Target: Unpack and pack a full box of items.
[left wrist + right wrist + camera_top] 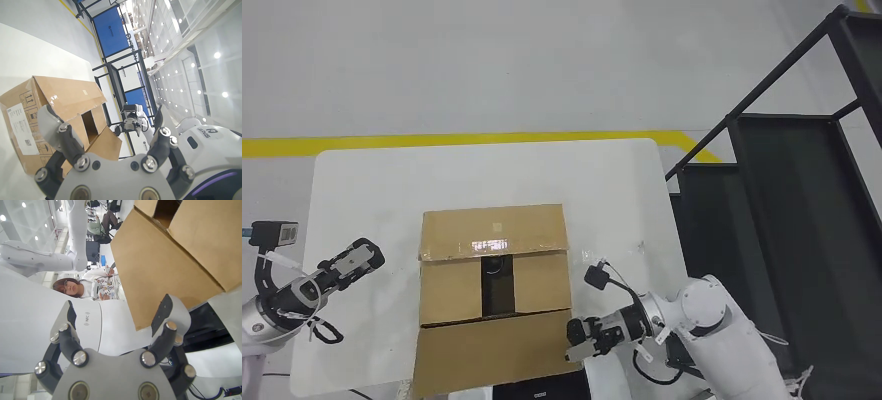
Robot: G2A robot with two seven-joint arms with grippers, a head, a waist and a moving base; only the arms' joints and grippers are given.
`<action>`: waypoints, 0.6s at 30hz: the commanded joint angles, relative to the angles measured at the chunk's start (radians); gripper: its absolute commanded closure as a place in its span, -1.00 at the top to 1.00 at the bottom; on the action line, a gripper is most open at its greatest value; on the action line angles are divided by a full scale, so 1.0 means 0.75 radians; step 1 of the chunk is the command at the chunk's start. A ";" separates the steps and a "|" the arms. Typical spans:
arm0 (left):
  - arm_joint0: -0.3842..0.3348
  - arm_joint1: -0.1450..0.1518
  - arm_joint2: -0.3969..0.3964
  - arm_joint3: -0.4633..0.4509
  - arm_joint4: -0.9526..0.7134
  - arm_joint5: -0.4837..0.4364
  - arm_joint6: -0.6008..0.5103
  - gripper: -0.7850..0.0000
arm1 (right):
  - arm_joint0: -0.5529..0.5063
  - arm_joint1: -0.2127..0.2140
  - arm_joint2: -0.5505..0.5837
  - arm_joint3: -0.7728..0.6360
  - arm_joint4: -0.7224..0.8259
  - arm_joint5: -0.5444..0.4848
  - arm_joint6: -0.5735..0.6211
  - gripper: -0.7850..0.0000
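– left gripper point(104, 113) is seen closest, with its fingers spread wide and nothing held between them. where is the box placed against it?
– the box point(66, 94) is found just ahead of that gripper, with its labelled side turned toward the fingers and a strip of table point(492, 170) left between. from above, the gripper is set off the box's left side, apart from it.
– and the right gripper?
– the right gripper point(118, 303) is likewise held with its fingers apart, and nothing is gripped. it is placed at the box's near right corner, just beside the edge of the near flap point(497, 355), which is opened outward toward the table's near edge. whether that flap is touched by a finger cannot be told.
– how is the box itself laid out?
– it is set upright about the middle of the table, toward the near edge. the far flap point(492, 232) is folded inward; the two side flaps point(447, 290) are folded inward, with a dark slot point(497, 285) left between them. something dark is glimpsed in that slot, but what it is cannot be made out.
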 commanded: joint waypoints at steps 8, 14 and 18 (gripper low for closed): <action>0.000 0.000 0.000 0.000 0.000 0.000 0.000 1.00 | 0.010 0.007 -0.133 0.012 -0.162 0.065 -0.112 1.00; 0.000 0.000 0.000 0.000 0.000 0.000 0.000 1.00 | 0.015 0.011 -0.180 0.026 -0.252 0.102 -0.247 1.00; 0.000 -0.001 0.013 -0.017 -0.011 0.021 -0.003 1.00 | 0.013 0.014 -0.201 0.033 -0.282 0.109 -0.311 1.00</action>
